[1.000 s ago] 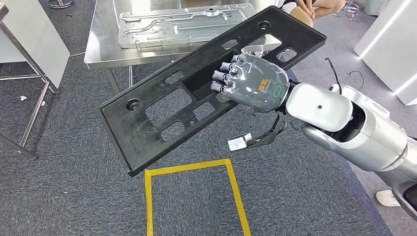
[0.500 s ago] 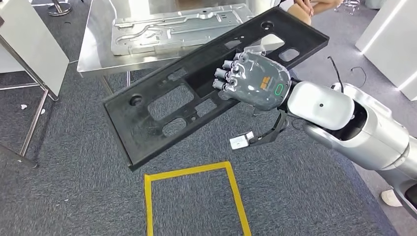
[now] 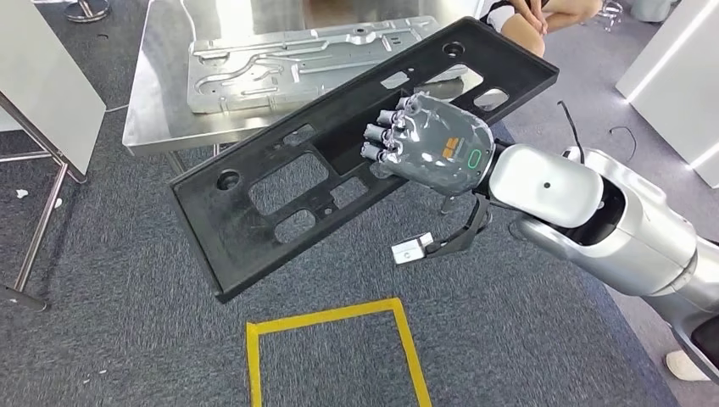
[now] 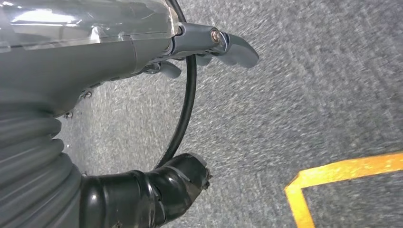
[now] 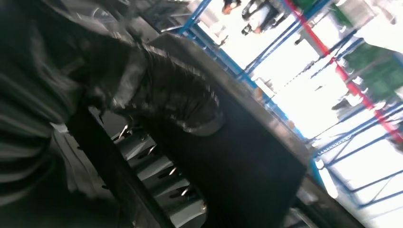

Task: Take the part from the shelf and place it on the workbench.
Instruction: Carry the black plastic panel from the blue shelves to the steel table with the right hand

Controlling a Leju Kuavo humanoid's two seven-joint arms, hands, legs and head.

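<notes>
Fingers of the right hand [image 3: 432, 144] curl over the rim of a long central cutout in the black part [image 3: 356, 144], gripping it there, with the thumb hidden beneath. Taking the steel workbench [image 3: 157, 93] as the landmark: the part hangs tilted in the air with its far end over the bench's near edge and its near end hanging out over the grey carpet [image 3: 127, 331], well short of the bench top. Compared with a second ago, the bench and the silver stamped panel [image 3: 297, 55] lying on it sit lower and fuller in the head view, while the yellow floor marking [image 3: 326, 318] has slid toward the frame's bottom; since the whole picture shifted, I judge the robot has stepped closer to the bench, the grip unchanged. That would put the carry near its end, with lowering and release not yet done. Free bench surface looks scarce beside the silver panel, so placement may need care. A person [image 3: 543, 13] sits off the bench's right end. The left hand [image 4: 209, 45] hangs over carpet holding nothing, its fingers lightly bent and apart.
</notes>
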